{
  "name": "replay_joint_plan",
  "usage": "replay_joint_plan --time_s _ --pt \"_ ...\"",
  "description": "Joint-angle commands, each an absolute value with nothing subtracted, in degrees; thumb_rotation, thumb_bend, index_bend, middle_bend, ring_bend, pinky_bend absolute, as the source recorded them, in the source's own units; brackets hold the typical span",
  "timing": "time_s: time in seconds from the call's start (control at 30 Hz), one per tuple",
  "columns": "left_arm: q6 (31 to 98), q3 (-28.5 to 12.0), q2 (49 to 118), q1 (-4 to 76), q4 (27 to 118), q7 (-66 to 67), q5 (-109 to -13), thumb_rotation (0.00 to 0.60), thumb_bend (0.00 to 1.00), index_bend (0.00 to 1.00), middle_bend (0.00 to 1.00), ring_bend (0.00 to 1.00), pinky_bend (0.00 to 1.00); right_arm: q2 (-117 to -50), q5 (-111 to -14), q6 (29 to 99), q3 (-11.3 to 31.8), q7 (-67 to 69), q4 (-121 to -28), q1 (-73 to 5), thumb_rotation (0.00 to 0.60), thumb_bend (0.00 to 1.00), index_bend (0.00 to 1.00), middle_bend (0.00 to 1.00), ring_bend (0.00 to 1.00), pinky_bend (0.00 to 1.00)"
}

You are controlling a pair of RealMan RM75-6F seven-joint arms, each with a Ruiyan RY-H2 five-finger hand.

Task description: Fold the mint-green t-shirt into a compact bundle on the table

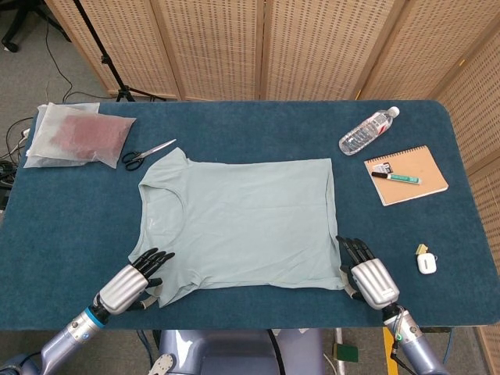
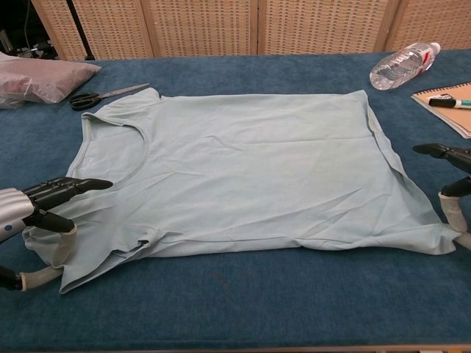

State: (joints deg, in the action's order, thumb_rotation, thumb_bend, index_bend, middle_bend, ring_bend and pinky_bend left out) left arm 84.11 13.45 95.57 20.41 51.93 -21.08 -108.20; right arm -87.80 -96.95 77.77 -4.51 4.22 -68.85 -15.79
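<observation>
The step in hand appears to be the first grasp: both hands are set at the near corners of the t-shirt [image 1: 238, 223], and no fold has been made yet.

At the near edge of the table [image 1: 70, 234], toward its left corner, the left hand [image 1: 131, 283] sits at the near sleeve. In the chest view its dark fingers [image 2: 70, 186] lie extended over the cloth while the thumb comes in from below, and the sleeve edge looks bunched between them. This reads as a pinch on the sleeve.

Toward the near right corner of the table, the right hand [image 1: 369, 277] sits at the near hem corner. Its fingers [image 1: 355, 250] are extended and slightly spread. In the chest view the hem corner tapers to a point beside the thumb at the frame edge; whether it is pinched or only touched cannot be told.

The t-shirt lies flat and fully spread in the middle of the table, neck toward the left edge, hem toward the right.

The next move probably calls for a secure pinch at both corners, then an even lift of the near edge by both hands, carried toward the far edge. An uneven lift could skew the fold.

Near the far left corner lie scissors [image 1: 147, 152] and a bag [image 1: 74, 134]. Toward the far right lie a bottle [image 1: 367, 130] and a notebook [image 1: 406, 174].
</observation>
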Motion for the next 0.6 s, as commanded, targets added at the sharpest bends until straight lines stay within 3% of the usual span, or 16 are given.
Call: replay_joint_plan --time_s 0.03,0.2,0.6 --pt "84.26 13.46 95.62 20.37 51.76 -21.21 -108.08 0.600 0.38 0.69 0.00 0.00 0.00 -87.81 -96.97 77.79 -4.51 4.23 -68.81 -15.80 0.600 0.57 0.67 0.00 0.00 0.06" --pt "84.83 13.39 95.45 20.33 51.76 -21.67 -107.91 0.600 0.41 0.74 0.00 0.00 0.00 -87.84 -97.03 77.79 -4.57 4.29 -68.75 -15.82 0.600 0.57 0.67 0.00 0.00 0.06" --pt "88.83 15.08 92.47 20.37 53.26 -26.39 -109.83 0.600 0.44 0.74 0.00 0.00 0.00 -85.99 -100.72 78.57 -6.56 11.79 -68.67 -17.38 0.600 0.56 0.67 0.00 0.00 0.06"
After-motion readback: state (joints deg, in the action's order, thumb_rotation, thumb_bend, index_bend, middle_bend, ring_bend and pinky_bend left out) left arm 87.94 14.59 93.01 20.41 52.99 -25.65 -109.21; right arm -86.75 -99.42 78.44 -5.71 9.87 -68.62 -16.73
